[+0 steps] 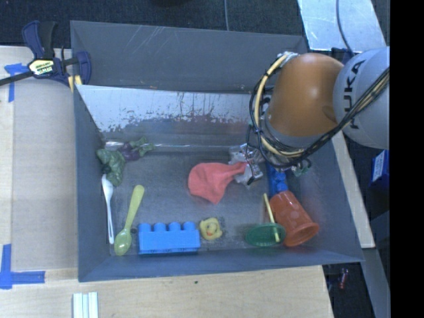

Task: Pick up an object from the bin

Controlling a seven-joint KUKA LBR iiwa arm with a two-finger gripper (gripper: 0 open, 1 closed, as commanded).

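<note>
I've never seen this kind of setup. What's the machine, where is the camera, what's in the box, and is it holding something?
One camera looks down, slightly from the side, on a grey metal bin. The robot arm, with an orange cover at its wrist, reaches in from the picture's right. Its gripper is down at the right tip of a pink soft lump mid-bin; whether it grips the lump cannot be told. Also in the bin: a green leafy toy, a white spoon, a yellow-green spoon, a blue brick, a small yellow toy, a green piece and an orange cup.
</note>
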